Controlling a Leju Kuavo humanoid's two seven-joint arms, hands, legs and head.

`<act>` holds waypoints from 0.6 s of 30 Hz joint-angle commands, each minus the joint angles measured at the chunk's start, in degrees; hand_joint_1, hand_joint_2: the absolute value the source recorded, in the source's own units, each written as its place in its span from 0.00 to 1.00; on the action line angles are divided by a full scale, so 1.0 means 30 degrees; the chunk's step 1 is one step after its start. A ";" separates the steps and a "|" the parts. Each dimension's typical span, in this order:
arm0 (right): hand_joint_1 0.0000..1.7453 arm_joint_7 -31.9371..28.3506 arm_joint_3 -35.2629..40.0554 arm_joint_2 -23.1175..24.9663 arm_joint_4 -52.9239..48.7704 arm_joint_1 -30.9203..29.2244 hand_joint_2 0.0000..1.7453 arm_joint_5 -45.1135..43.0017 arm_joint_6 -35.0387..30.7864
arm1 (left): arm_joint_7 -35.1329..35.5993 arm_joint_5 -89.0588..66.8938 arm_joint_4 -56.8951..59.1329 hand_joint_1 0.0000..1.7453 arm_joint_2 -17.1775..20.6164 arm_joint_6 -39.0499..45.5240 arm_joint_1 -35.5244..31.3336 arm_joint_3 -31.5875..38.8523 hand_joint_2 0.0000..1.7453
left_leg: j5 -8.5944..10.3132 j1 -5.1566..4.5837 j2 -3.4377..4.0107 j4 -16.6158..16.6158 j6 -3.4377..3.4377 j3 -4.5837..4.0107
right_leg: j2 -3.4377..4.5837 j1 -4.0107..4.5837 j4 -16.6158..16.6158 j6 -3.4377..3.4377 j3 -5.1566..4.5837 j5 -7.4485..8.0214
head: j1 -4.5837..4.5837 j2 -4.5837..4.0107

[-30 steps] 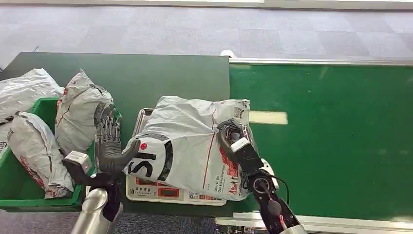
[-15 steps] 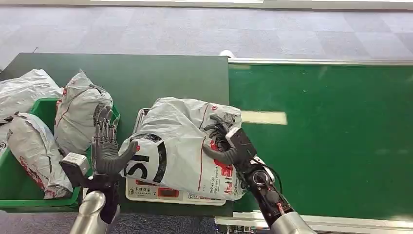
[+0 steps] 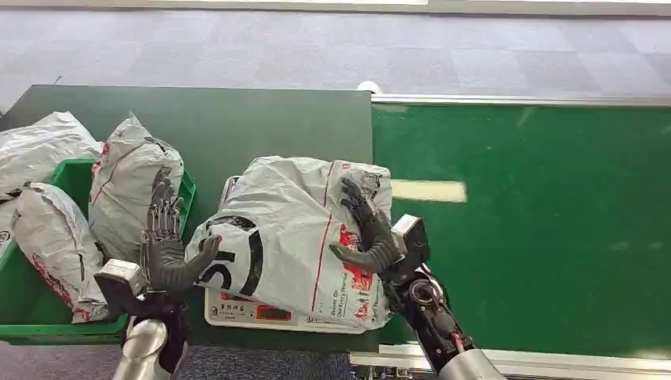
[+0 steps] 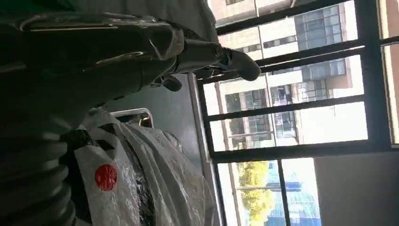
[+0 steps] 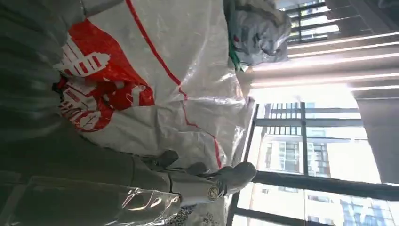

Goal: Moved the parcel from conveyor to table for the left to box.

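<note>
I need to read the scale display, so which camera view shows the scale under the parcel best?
The head view: the scale shows its front panel below the parcel. The left wrist view catches just a corner of its metal tray; the right wrist view shows the parcel instead.

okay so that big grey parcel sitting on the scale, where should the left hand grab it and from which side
Judging by its pose, take the parcel at its near-left corner, the bulging end with the black print, coming in from the bin side. The left hand stands open right beside that end, while the right hand rests against the opposite side. The soft bag should bunch into a grip there.
</note>
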 commanded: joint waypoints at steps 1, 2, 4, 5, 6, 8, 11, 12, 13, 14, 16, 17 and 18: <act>0.00 -0.0249 -0.0453 -0.0531 -0.1750 0.0392 0.00 -0.0142 -0.0080 | 0.0026 -0.0757 0.0194 0.00 0.0333 0.0097 -0.0098 -0.0756 1.00 | 0.0028 -0.0001 -0.0014 -0.0010 0.0005 -0.0031 | -0.0026 0.0001 -0.0014 -0.0003 -0.0019 0.0023 | 0.0000 0.0000; 0.00 -0.0249 -0.0453 -0.0531 -0.1750 0.0392 0.00 -0.0142 -0.0080 | 0.0026 -0.0757 0.0194 0.00 0.0333 0.0097 -0.0098 -0.0756 1.00 | 0.0017 -0.0001 -0.0010 -0.0002 0.0002 -0.0022 | -0.0019 0.0000 -0.0002 -0.0003 -0.0012 0.0012 | -0.0007 0.0000; 0.00 -0.0674 -0.0363 -0.0534 -0.2004 0.0541 1.00 0.0061 -0.0298 | 0.0204 -0.1673 0.0207 0.00 0.0580 0.0024 -0.0043 -0.1145 1.00 | 0.0025 0.0000 -0.0006 -0.0006 0.0002 -0.0030 | -0.0017 0.0002 -0.0009 -0.0006 -0.0022 0.0022 | -0.0007 0.0000; 0.00 -0.0846 -0.0443 -0.0465 -0.2214 0.0607 1.00 0.0017 -0.0405 | 0.0385 -0.2458 0.0134 0.00 0.0550 0.0203 0.0059 -0.1256 1.00 | 0.0017 0.0000 -0.0009 -0.0005 0.0001 -0.0020 | -0.0017 0.0001 -0.0006 -0.0005 -0.0014 0.0014 | -0.0007 0.0000; 0.00 -0.0864 -0.0466 -0.0448 -0.2342 0.0653 1.00 0.0009 -0.0445 | 0.0434 -0.2689 0.0122 0.00 0.0505 0.0239 0.0080 -0.1271 1.00 | 0.0011 -0.0001 -0.0010 -0.0003 0.0001 -0.0013 | -0.0014 0.0000 -0.0004 -0.0005 -0.0008 0.0008 | -0.0007 0.0000; 0.00 -0.0876 -0.0559 -0.0413 -0.2647 0.0753 1.00 -0.0053 -0.0466 | 0.0538 -0.3001 0.0121 0.00 0.0480 0.0195 0.0055 -0.1352 1.00 | 0.0023 0.0001 -0.0002 -0.0016 0.0004 -0.0022 | -0.0014 0.0004 -0.0020 -0.0008 -0.0018 0.0023 | -0.0007 0.0000; 0.00 -0.0819 -0.0611 -0.0393 -0.2911 0.0834 1.00 -0.0083 -0.0464 | 0.0632 -0.3203 0.0167 0.00 0.0430 0.0186 -0.0035 -0.1388 1.00 | 0.0009 -0.0004 -0.0008 -0.0003 0.0002 -0.0009 | -0.0012 -0.0003 0.0000 -0.0003 -0.0008 0.0005 | -0.0007 0.0000; 0.00 -0.0806 -0.0688 -0.0369 -0.3071 0.0907 1.00 -0.0077 -0.0525 | 0.0692 -0.3332 0.0196 0.00 0.0428 0.0187 -0.0099 -0.1375 1.00 | 0.0011 -0.0004 -0.0008 -0.0005 0.0003 -0.0012 | -0.0014 -0.0002 -0.0002 -0.0003 -0.0011 0.0008 | -0.0007 0.0000; 0.00 -0.0555 -0.1154 -0.0175 -0.4456 0.1475 1.00 0.0136 -0.0752 | 0.0956 -0.3961 0.0292 0.00 0.0399 0.0208 -0.0213 -0.1249 1.00 | 0.0019 -0.0005 -0.0009 -0.0010 0.0005 -0.0022 | -0.0019 -0.0002 -0.0009 -0.0003 -0.0018 0.0014 | -0.0007 0.0000; 0.00 -0.0468 -0.1333 -0.0141 -0.4858 0.1620 1.00 0.0229 -0.0864 | 0.1079 -0.4286 0.0245 0.00 0.0443 0.0157 -0.0205 -0.1298 1.00 | 0.0013 0.0000 -0.0010 0.0001 0.0004 -0.0026 | -0.0017 0.0001 -0.0002 -0.0001 -0.0019 0.0010 | -0.0007 0.0000; 0.00 -0.0349 -0.1592 -0.0167 -0.5398 0.1913 1.00 0.0367 -0.1178 | 0.1390 -0.5216 0.0128 0.00 0.0515 0.0151 -0.0219 -0.1589 1.00 | 0.0023 0.0000 -0.0015 -0.0002 0.0004 -0.0038 | -0.0025 0.0003 -0.0002 -0.0004 -0.0030 0.0017 | -0.0007 0.0000; 0.00 -0.0270 -0.1861 -0.0162 -0.5880 0.2268 1.00 0.0495 -0.1448 | 0.1642 -0.6093 0.0045 0.00 0.0603 0.0138 -0.0323 -0.1863 1.00 | 0.0018 0.0001 -0.0023 0.0002 0.0002 -0.0033 | -0.0032 0.0003 -0.0001 -0.0004 -0.0020 0.0011 | -0.0007 0.0000; 0.00 -0.0248 -0.2122 -0.0215 -0.6431 0.2655 1.00 0.0552 -0.1577 | 0.1935 -0.6788 0.0011 0.00 0.0718 -0.0073 -0.0489 -0.2187 1.00 | 0.0017 0.0001 -0.0033 0.0002 0.0001 -0.0030 | -0.0040 0.0003 -0.0001 -0.0004 -0.0015 0.0007 | -0.0007 0.0000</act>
